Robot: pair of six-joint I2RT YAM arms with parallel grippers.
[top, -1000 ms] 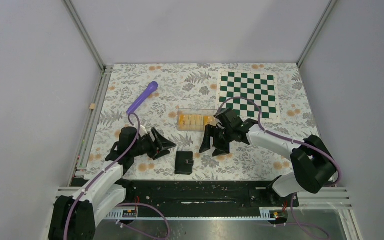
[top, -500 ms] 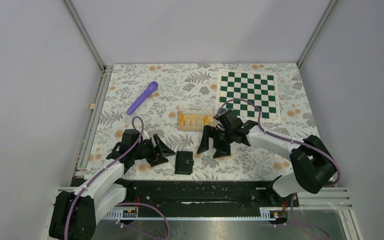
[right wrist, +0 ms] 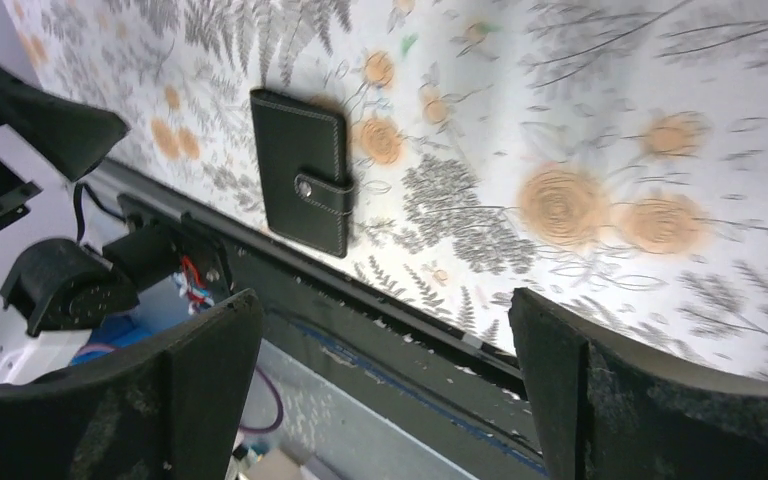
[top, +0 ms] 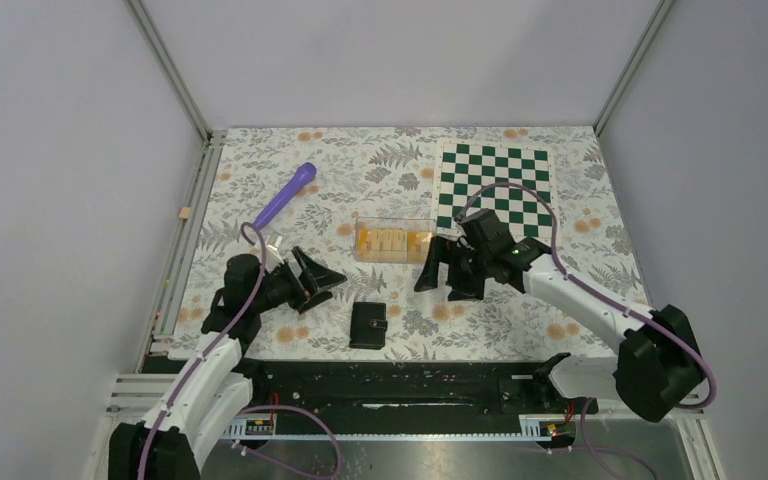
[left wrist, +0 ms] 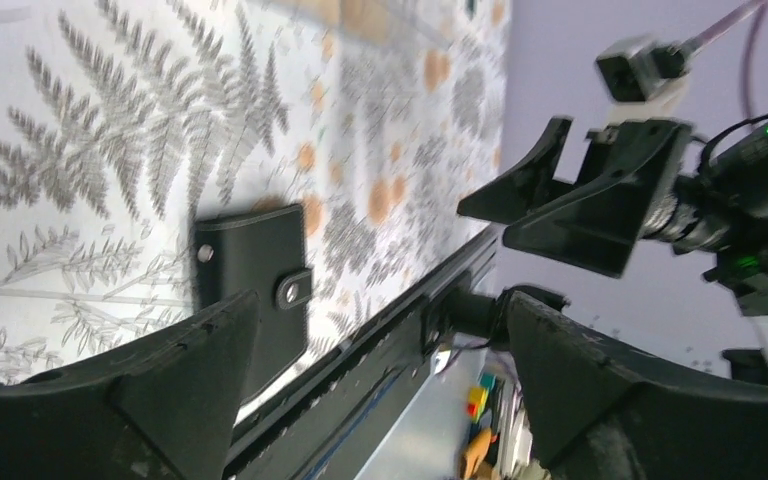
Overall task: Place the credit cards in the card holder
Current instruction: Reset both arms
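Both of your hands are released and empty: left hand (top: 322,283) and right hand (top: 440,285) flank the shut card holder (top: 368,325) on the tabletop (top: 380,175). Your credit cards (top: 390,240) sit in the clear box (top: 361,251) behind it.

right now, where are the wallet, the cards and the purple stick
wallet (top: 368,326): top view, middle of its closed cover
cards (top: 390,240): top view, middle of the yellow row
purple stick (top: 285,195): top view, mid-shaft
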